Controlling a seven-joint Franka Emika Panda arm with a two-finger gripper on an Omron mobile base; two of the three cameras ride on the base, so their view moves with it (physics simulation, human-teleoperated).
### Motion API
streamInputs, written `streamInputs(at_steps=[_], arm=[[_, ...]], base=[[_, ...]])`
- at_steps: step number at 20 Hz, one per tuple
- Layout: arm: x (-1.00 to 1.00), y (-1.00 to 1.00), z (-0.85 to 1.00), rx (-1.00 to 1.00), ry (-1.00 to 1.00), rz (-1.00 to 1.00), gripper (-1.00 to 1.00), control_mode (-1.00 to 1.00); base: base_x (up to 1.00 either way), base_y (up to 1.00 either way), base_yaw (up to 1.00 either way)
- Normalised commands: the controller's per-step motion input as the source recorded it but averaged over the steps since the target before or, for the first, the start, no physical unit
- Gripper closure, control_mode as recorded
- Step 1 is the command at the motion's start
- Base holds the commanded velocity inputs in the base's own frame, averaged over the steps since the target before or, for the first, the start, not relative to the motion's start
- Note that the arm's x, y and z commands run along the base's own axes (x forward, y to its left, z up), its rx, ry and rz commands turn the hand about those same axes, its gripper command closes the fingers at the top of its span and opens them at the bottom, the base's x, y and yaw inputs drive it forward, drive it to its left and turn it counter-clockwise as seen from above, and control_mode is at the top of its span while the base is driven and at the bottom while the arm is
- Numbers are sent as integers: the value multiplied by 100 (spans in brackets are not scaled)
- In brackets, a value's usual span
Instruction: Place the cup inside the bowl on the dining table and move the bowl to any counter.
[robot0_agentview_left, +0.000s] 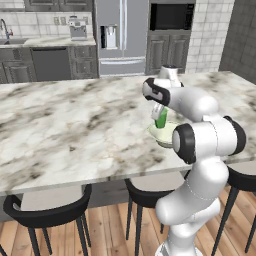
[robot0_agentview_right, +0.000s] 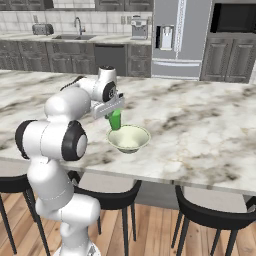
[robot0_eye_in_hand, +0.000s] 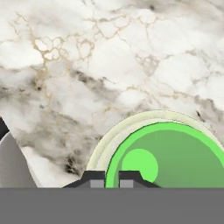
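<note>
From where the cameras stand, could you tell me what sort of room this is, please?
A home kitchen, rendered: a steel refrigerator against the back wall, a sink set in the counter, and a marble dining table with black stools.

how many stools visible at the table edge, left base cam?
3. One stool at lower left, one at centre beside the arm, one at far right, partly behind the arm. More may sit outside the frame.
</note>
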Motion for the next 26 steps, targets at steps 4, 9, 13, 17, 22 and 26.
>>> streamInputs(at_steps=[4,9,13,17,22,26], arm=[[0,-39,-3,0,0,10,100,-100],[8,-34,-1,0,0,11,100,-100],[18,-24,-7,0,0,11,100,-100],[17,-15,-12,0,-3,12,100,-100],[3,-9,-8,0,-5,13,100,-100],[0,-1,-14,0,-7,11,100,-100]], base=[[0,0,0],[0,0,0],[0,0,0],[0,0,0],[0,0,0],[0,0,0]])
